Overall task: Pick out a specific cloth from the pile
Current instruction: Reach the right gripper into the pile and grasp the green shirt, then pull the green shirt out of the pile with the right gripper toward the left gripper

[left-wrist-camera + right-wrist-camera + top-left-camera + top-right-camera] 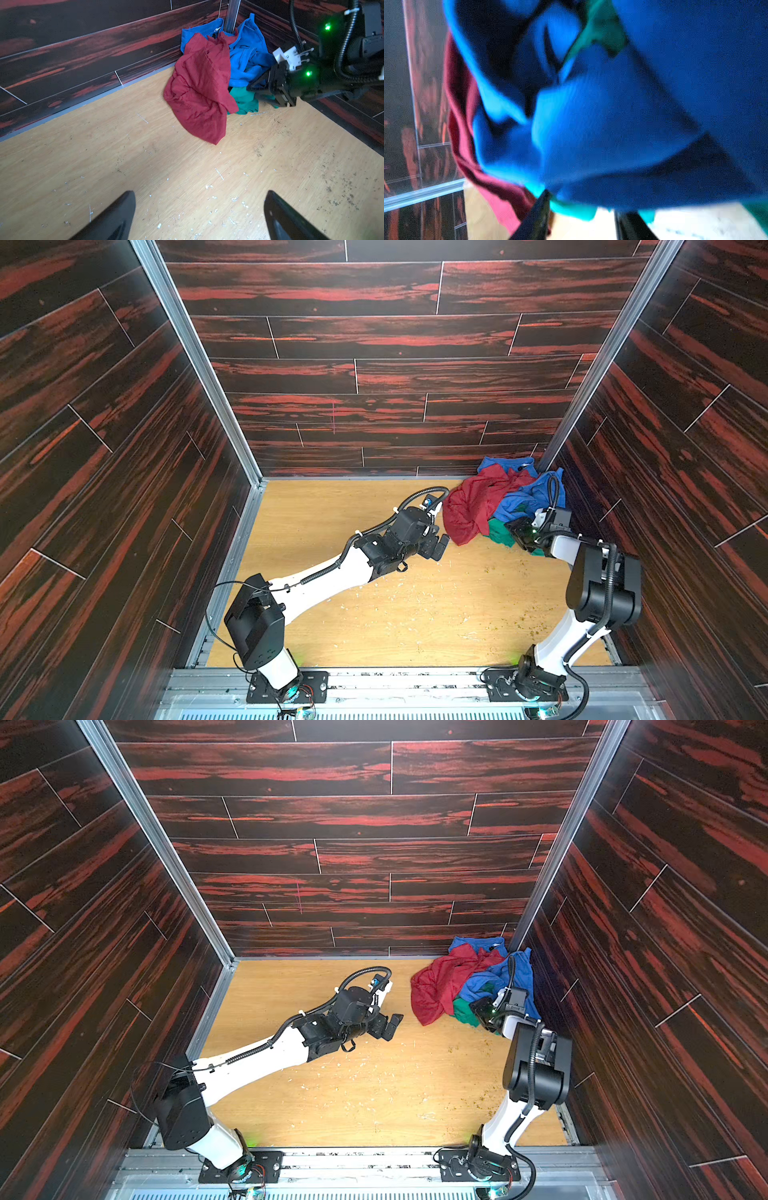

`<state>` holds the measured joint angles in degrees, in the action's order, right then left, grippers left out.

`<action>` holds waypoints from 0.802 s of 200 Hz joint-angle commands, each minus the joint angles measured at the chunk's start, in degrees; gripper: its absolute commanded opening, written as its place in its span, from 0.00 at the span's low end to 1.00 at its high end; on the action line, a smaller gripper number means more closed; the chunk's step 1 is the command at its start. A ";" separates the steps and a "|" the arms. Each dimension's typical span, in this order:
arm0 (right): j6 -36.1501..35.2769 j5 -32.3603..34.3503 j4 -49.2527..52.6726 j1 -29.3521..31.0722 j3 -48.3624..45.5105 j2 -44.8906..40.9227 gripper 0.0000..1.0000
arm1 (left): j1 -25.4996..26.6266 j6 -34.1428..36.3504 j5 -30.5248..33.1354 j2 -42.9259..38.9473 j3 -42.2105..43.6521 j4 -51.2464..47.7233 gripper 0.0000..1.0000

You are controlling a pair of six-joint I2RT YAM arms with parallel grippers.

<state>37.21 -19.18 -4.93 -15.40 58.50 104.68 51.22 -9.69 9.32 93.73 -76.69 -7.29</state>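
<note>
Along the left wall the wooden tabletop meets a metal edge rail, and the left arm slants up from the front rail across that side. Ahead of it lies plenty of bare board, scattered only with small pale flecks, running clear to the back wall. The left end effector hangs over open board with its jaws spread wide and nothing between them, just beside the near edge of the red cloth but not touching it; the left wrist view shows both dark fingers well apart above the wood. The pile is crammed into the far right corner against the corner post, leaving no room behind it. The red cloth drapes down its left face, and the green cloth pokes out at the front bottom, tucked under the blue cloth and lying on the tabletop. The right end effector is pushed into that green edge from the right, tight between the pile and the right wall. Its jaws stand partly apart with fabric at the tips, and I cannot tell whether they have a hold. The right arm rises close along that wall.
</note>
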 commanded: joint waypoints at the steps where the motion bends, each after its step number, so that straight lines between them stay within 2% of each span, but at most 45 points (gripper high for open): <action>1: 0.62 0.43 -0.76 0.18 1.41 2.89 0.37 | -0.13 -0.75 0.78 -3.67 0.74 0.79 0.99; 31: 0.67 -0.38 -2.01 0.19 1.49 3.16 0.19 | -0.07 -0.83 1.76 -4.95 1.85 1.13 0.99; 45: 0.64 -0.33 -2.13 0.19 1.66 3.33 0.14 | -0.14 -0.88 2.19 -5.31 2.20 1.14 0.99; 59: 0.61 -0.31 -2.23 0.19 1.74 3.42 0.00 | -0.08 -0.94 2.28 -5.73 2.46 1.05 0.99; 64: 0.59 -2.29 -2.34 0.15 1.65 3.19 0.00 | -0.07 -1.09 2.33 -5.93 2.50 1.05 0.99; 89: 0.51 -2.90 -2.30 0.28 0.67 -0.03 0.00 | -0.08 -1.33 2.72 -6.90 3.27 1.14 0.99; 120: 0.29 -3.91 0.52 0.27 1.13 -11.21 0.00 | -0.13 -1.31 3.33 -7.75 4.09 1.39 0.99; 137: 0.20 -3.69 5.12 0.27 6.76 -17.90 0.00 | -0.08 -1.14 3.27 -8.06 4.68 2.21 0.99; 160: 0.03 -3.16 8.21 1.60 20.71 -23.27 0.00 | -0.08 -0.55 3.05 -8.70 5.52 3.60 0.99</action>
<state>37.52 -21.28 3.01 -15.27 65.58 90.85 51.22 -10.57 11.99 87.77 -72.51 -5.54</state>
